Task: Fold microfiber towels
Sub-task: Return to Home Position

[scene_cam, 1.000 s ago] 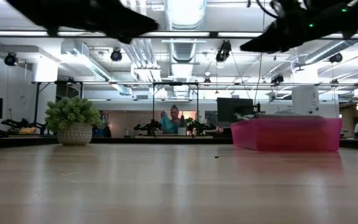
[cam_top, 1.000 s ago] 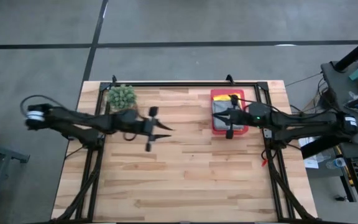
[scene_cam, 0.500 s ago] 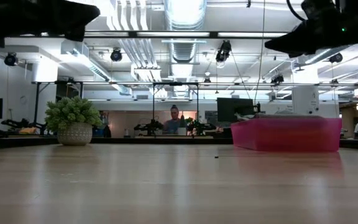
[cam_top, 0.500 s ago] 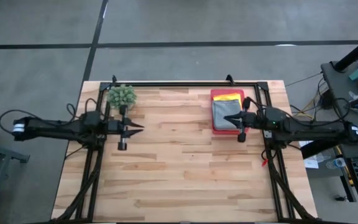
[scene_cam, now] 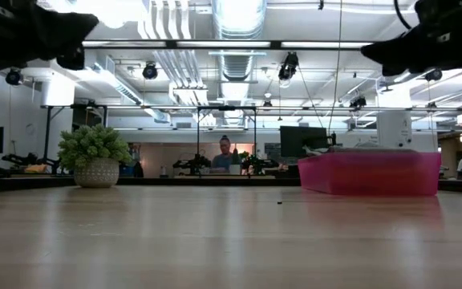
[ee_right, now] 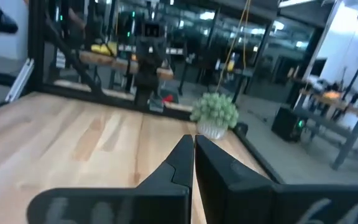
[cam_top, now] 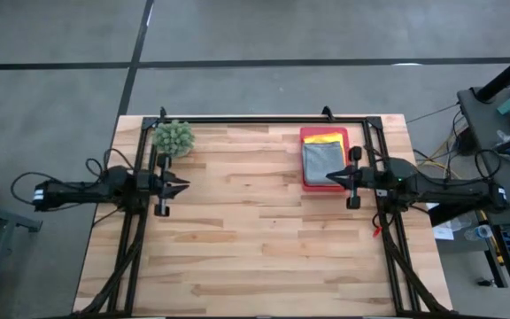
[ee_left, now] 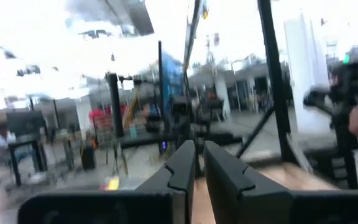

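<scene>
A pink tray (cam_top: 306,133) stands at the table's far right and holds a stack of folded towels. The grey towel (cam_top: 320,159) lies on top, and a yellow edge (cam_top: 319,137) and an orange edge (cam_top: 336,134) stick out at the stack's far end. No blue or lime green towel shows. My right gripper (cam_top: 331,177) is shut and empty, raised above the tray's near right corner. My left gripper (cam_top: 182,184) is shut and empty, raised over the table's left side, just near of the plant. Each wrist view shows its own fingers closed, left (ee_left: 199,155) and right (ee_right: 193,144).
A spiky green plant in a pot (cam_top: 173,137) stands at the far left; it also shows in the low view (scene_cam: 95,154) and the right wrist view (ee_right: 214,112). The tray (scene_cam: 371,172) shows at the right in the low view. A black frame runs along the table's far and side edges.
Both arms have drawn back. My left gripper has gone from the table's middle toward the left edge. My right gripper has gone from over the tray toward the right and slightly toward the near edge. The towels stay stacked in the tray.
</scene>
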